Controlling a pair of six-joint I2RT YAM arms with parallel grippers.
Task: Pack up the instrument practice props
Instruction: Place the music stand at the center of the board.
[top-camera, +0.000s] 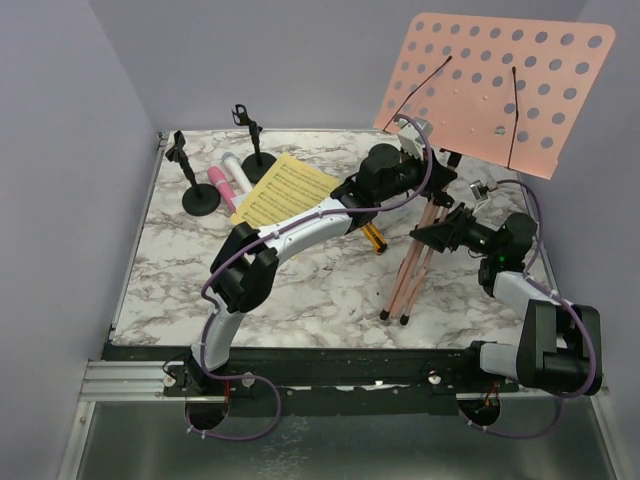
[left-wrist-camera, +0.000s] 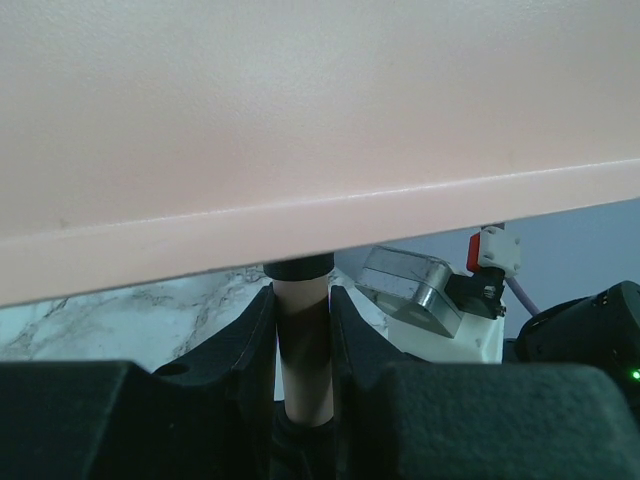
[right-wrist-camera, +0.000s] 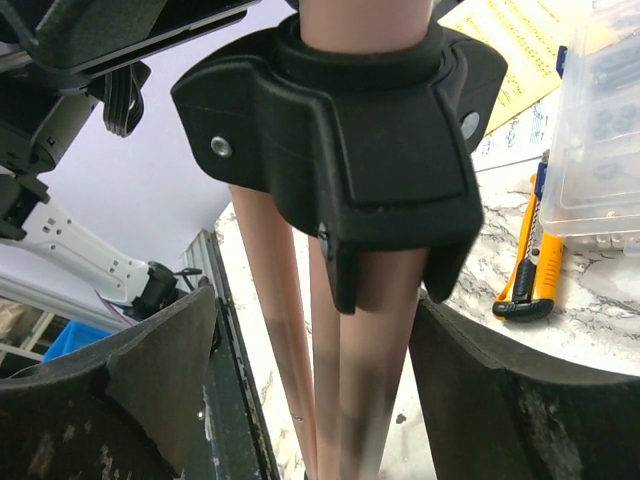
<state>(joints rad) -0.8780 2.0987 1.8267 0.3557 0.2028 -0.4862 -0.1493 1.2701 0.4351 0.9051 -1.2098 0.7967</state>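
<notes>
Left gripper (left-wrist-camera: 300, 330) is seen clamped on the pole of the pink music rack (top-camera: 497, 80), just under its perforated desk. Right gripper (right-wrist-camera: 315, 390) is spread wide about the legs below the black hub (right-wrist-camera: 350, 150), with gaps visible. The rack is stood upright on the marble table (top-camera: 320, 295).

Marble table (top-camera: 320, 305) bears 2 mic holders (top-camera: 200, 201), microphones (top-camera: 221, 186), pages (top-camera: 287, 190), rack (top-camera: 408, 282).

The music rack (left-wrist-camera: 300, 120) overfills the left wrist view, edges cut off — clear box (right-wrist-camera: 605, 130) clipped at right in the right wrist view
</notes>
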